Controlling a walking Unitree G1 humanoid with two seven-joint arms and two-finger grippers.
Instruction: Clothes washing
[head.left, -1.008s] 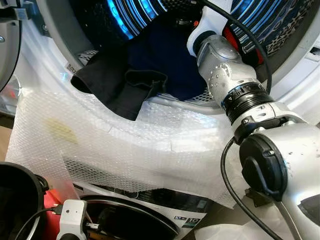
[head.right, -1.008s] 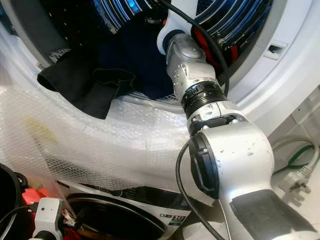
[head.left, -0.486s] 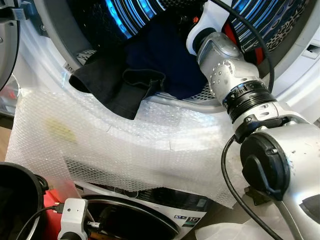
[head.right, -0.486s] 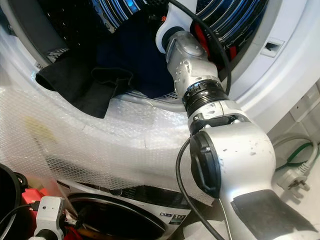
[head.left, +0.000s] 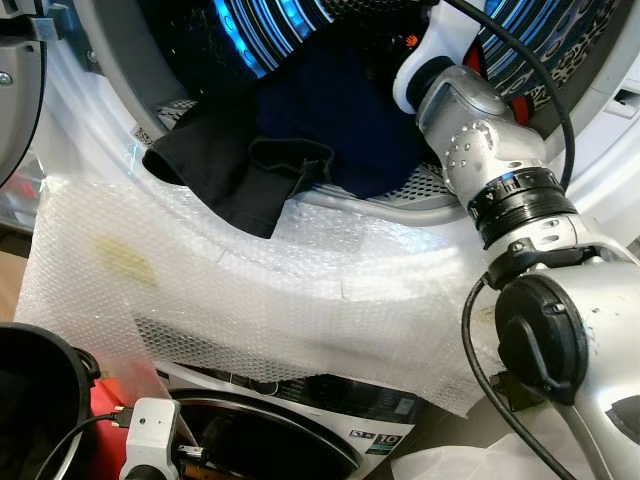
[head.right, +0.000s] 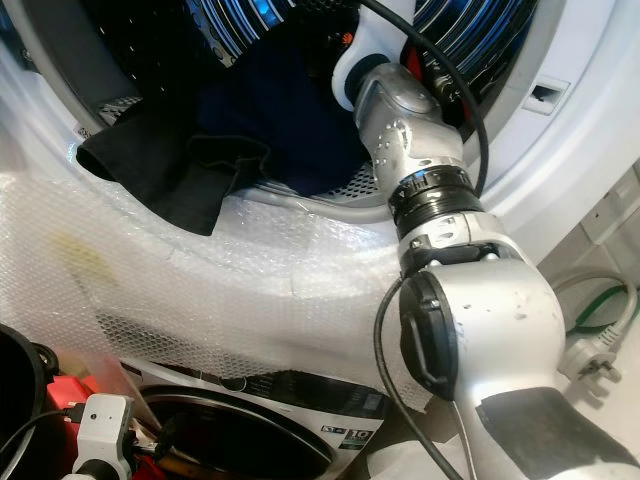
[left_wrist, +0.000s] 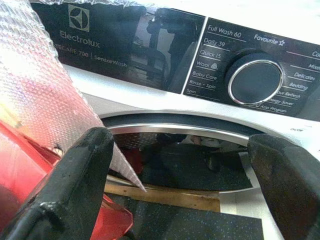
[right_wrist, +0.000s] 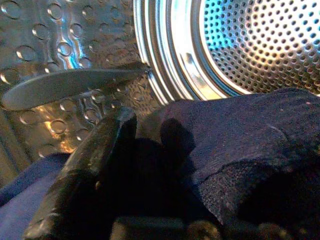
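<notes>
My right arm (head.left: 500, 180) reaches into the upper drum (right_wrist: 240, 55) of the washer; in the eye views the wrist goes out of sight past the door opening. From the right wrist cam, my right claw (right_wrist: 150, 165) is buried in dark navy cloth (right_wrist: 250, 145): one finger (right_wrist: 95, 165) shows on top of the fabric, the other is hidden under it, so I can't tell if it's pinching or just pressed in. Navy garment (head.left: 340, 110) sits inside the drum; a black garment (head.left: 230, 170) hangs over the door lip, partly out, draped onto the bubble wrap (head.left: 250, 290) covering the front below. My left claw (left_wrist: 180, 170) hangs low w/ fingers spread wide, holding nothing, facing the lower machine's control panel (left_wrist: 250, 75) & dial (left_wrist: 254, 82). Black bucket (head.left: 35, 400) at lower left is cut off by the edge
</notes>
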